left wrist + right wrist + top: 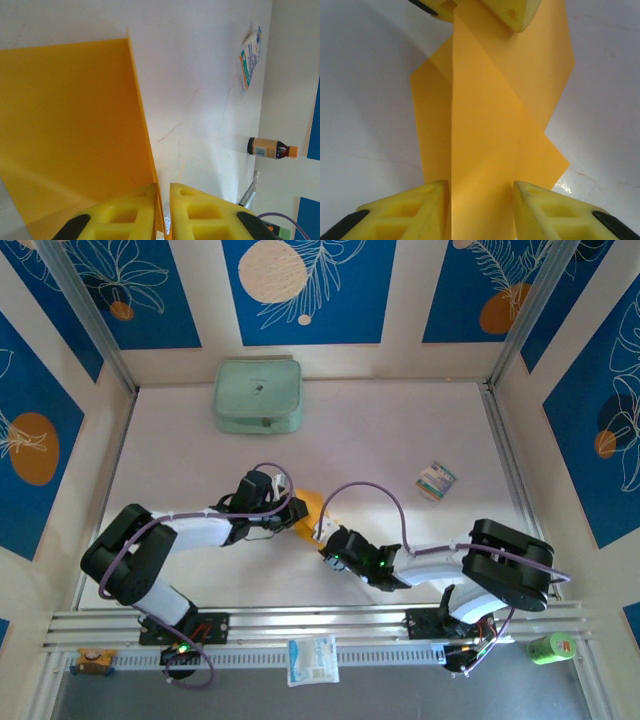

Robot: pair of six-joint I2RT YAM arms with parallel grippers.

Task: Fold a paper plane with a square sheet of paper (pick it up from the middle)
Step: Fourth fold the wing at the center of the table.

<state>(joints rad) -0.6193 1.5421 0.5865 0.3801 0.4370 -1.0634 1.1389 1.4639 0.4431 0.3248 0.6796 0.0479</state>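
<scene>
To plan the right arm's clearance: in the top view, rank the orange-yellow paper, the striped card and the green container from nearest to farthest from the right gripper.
1. orange-yellow paper: at the right gripper, between its jaws, mid-table.
2. striped card: out to the right, farther back.
3. green container: farthest, beyond the near right corner, by the rail.

Orange-yellow folded paper sheet (pixel 310 507) lies mid-table on the white table (pixel 390 420), with the left gripper (pixel 293 513) on its left edge and the right gripper (pixel 326 542) at its near-right end, sheet passing between that gripper's two fingers (pixel 415 210). Pale green zipped fabric pouch (pixel 258 396) lies behind it at the far edge, left of centre, and the small multicoloured striped card (pixel 436 481) lies well apart to the right. White-and-blue plastic packet (pixel 312 660) lies on the near rail between the arm bases, and the green cylindrical container (pixel 549 647) is right of the right base.
</scene>
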